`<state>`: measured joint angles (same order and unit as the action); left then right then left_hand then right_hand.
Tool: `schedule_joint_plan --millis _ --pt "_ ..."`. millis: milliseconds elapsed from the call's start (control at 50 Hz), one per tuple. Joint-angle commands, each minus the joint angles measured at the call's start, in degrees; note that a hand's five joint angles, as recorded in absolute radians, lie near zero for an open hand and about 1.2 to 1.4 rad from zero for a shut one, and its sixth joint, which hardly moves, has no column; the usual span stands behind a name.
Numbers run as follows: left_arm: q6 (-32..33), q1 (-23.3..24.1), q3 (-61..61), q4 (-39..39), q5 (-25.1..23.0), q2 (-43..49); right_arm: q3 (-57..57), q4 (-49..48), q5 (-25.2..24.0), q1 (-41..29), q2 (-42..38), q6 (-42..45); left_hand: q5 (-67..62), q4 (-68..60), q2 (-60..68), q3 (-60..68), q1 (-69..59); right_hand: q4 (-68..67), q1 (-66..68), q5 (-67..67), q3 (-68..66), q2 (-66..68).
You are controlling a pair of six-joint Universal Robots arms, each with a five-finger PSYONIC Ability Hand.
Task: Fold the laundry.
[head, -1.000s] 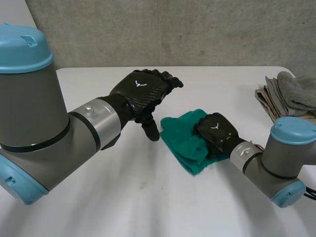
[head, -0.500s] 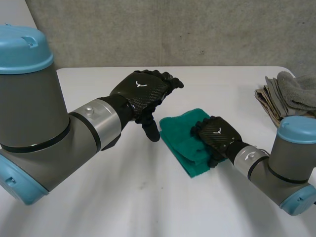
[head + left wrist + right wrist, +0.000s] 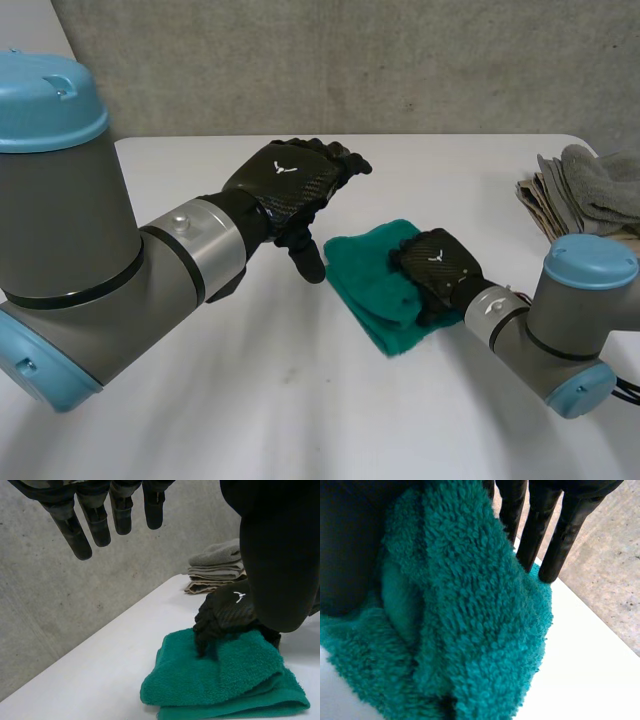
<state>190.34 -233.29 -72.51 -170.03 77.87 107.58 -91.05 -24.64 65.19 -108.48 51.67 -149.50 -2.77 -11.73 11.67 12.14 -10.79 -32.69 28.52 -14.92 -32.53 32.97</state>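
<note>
the right hand (image 3: 437,262) rests on the towel (image 3: 362,268), its straight fingers and thumb pinching a raised fold. the folded towel lies right of the tabletop's (image 3: 300,400) middle. the left hand (image 3: 290,180) hovers beside it with loose fingers, holding nothing, and a stack (image 3: 580,195) sits at the right edge.

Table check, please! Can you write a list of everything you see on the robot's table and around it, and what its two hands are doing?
surface: white table, bare around the work.
job's things: green towel, folded, lying near the middle of the table.
clutter: stack of folded grey and beige towels at the table's far right edge.
hands: left hand hovers above the table beside the towel, fingers straight, holding nothing; right hand sits on the towel, a fold pinched between thumb and fingers.
cables: nothing seen loose on the table.
surroundings: grey concrete wall behind the table.
</note>
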Motion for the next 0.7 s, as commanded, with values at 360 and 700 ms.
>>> schedule_joint_plan --millis 360,700 --pt "-1.38 -0.06 0.08 -0.04 -0.09 0.00 2.63 -0.23 -0.59 1.08 2.47 0.70 -0.47 -1.51 1.57 1.10 -2.46 -47.31 51.48 -55.08 -47.47 47.03" --pt "-1.47 -0.15 0.00 -0.04 0.00 -0.88 28.28 9.09 -8.15 12.24 -0.60 2.38 -0.30 -1.34 1.41 0.93 -2.29 -47.31 51.48 -55.08 -47.47 47.03"
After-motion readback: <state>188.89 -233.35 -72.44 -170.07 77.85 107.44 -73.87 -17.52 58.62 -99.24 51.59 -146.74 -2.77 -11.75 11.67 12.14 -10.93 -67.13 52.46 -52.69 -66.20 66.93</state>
